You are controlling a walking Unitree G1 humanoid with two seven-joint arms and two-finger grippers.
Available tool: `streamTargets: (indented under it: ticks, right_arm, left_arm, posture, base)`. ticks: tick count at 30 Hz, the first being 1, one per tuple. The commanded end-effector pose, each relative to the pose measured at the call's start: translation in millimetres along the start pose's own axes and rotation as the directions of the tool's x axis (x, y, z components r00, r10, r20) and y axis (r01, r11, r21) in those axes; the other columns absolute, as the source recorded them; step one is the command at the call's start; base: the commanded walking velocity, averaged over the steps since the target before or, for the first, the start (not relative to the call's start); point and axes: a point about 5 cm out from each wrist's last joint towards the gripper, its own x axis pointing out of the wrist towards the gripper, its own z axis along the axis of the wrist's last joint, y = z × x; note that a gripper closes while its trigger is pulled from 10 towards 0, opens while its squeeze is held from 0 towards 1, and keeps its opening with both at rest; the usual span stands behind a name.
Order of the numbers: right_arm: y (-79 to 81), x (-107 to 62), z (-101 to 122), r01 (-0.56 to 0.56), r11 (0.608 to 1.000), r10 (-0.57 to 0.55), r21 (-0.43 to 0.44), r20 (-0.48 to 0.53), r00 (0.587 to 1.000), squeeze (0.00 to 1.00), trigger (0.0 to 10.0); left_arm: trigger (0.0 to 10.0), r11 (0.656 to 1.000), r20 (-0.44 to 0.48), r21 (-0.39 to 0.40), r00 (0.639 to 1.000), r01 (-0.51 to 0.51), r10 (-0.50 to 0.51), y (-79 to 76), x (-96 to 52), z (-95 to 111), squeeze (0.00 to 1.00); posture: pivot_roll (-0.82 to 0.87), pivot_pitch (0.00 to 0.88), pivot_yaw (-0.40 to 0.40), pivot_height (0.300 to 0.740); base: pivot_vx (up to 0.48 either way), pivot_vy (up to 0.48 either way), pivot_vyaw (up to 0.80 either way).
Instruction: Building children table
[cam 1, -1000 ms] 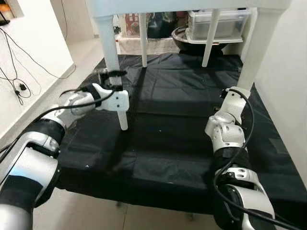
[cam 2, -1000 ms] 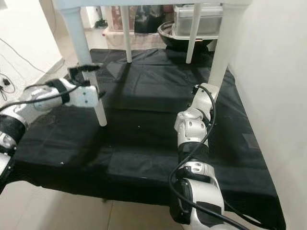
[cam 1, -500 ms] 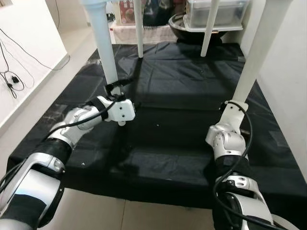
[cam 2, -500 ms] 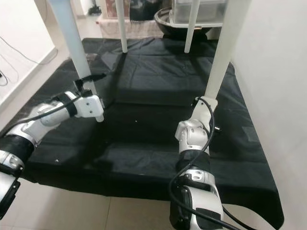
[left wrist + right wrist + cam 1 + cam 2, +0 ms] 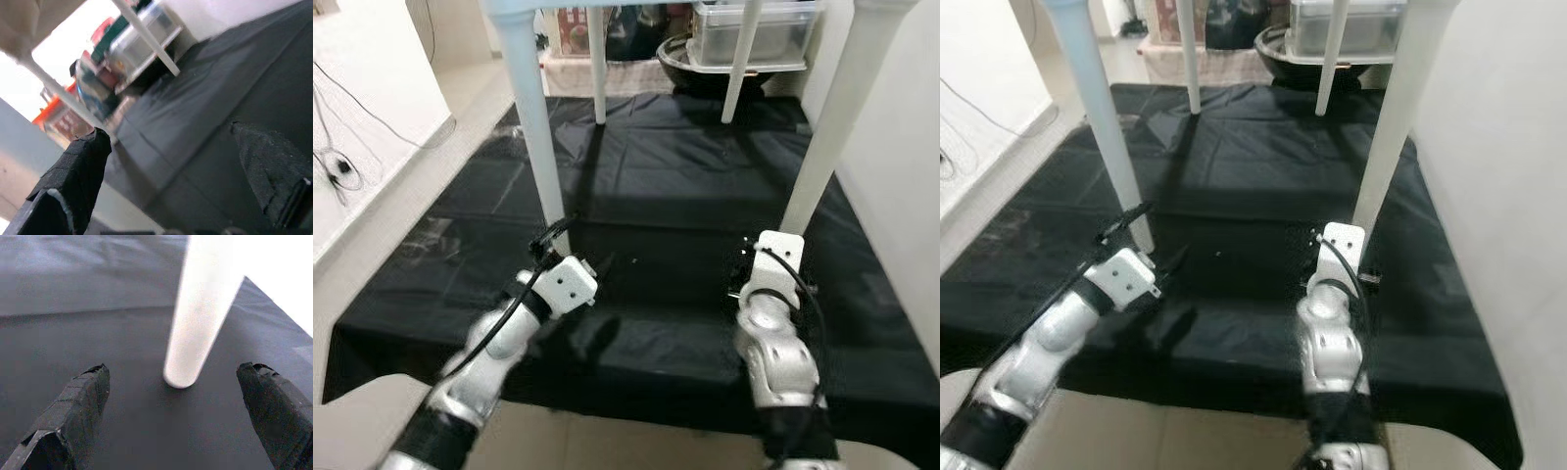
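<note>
Table (image 5: 528,117) is stood upright on the black sheet (image 5: 675,176), near legs flanked by left gripper (image 5: 570,257) and right gripper (image 5: 181,411), both spread wide and empty, now drawing back from the legs.

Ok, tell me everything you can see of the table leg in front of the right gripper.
The near right table leg is a round, smooth white post, looking painted or plastic, tapering slightly toward its foot. It leans a little from top to foot in the head views, and its foot rests on the black cloth. In the right wrist view the rounded foot sits ahead of the open right gripper, between the finger lines but apart from both fingers. Nothing else touches it.
</note>
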Motion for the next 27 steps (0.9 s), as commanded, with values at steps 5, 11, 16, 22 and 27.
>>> streamTargets:
  ticks: [5,11,16,22,27]
  right_arm:
    - [20.9,-34.5,-15,-0.342,0.94,0.34,-0.004,0.123,0.933,0.0,10.0]
    - [41.8,-66.4,-29,-0.588,0.808,0.586,-0.038,0.161,0.794,0.0,10.0]
    - [41.5,-67.7,-32,-0.614,0.789,0.61,-0.024,0.149,0.778,0.0,10.0]
    - [37.0,-64.0,-36,-0.599,0.801,0.595,-0.017,0.143,0.791,0.0,10.0]
    - [33.6,-59.0,-42,-0.586,0.81,0.582,-0.005,0.129,0.803,0.0,10.0]
  left_arm:
    - [10.0,0.974,-0.145,-0.214,0.989,-0.068,0.037,-22.3,-30.5,-11,0.0]
    - [10.0,0.885,-0.287,-0.448,0.958,-0.125,-0.01,-53.2,-53.1,-18,0.0]
    - [10.0,0.844,-0.319,-0.524,0.945,-0.113,-0.071,-66.9,-56.7,-15,0.0]
    - [10.0,0.833,-0.327,-0.546,0.939,-0.095,-0.108,-76.0,-57.4,-13,0.0]
    - [10.0,0.833,-0.347,-0.544,0.932,-0.104,-0.11,-78.5,-55.3,-16,0.0]
  posture:
    - [0.06,0.043,-0.008,0.74]
    - [0.05,0.029,-0.011,0.74]
    - [0.04,0.015,-0.014,0.74]
    - [0.03,0.007,-0.017,0.74]
    - [0.02,0.0,-0.017,0.74]
  base:
    - [0.0,0.0,0.0]
    - [0.0,0.0,0.0]
    - [0.0,0.0,0.0]
    - [-0.129,0.0,0.0]
    - [-0.293,0.0,-0.1]
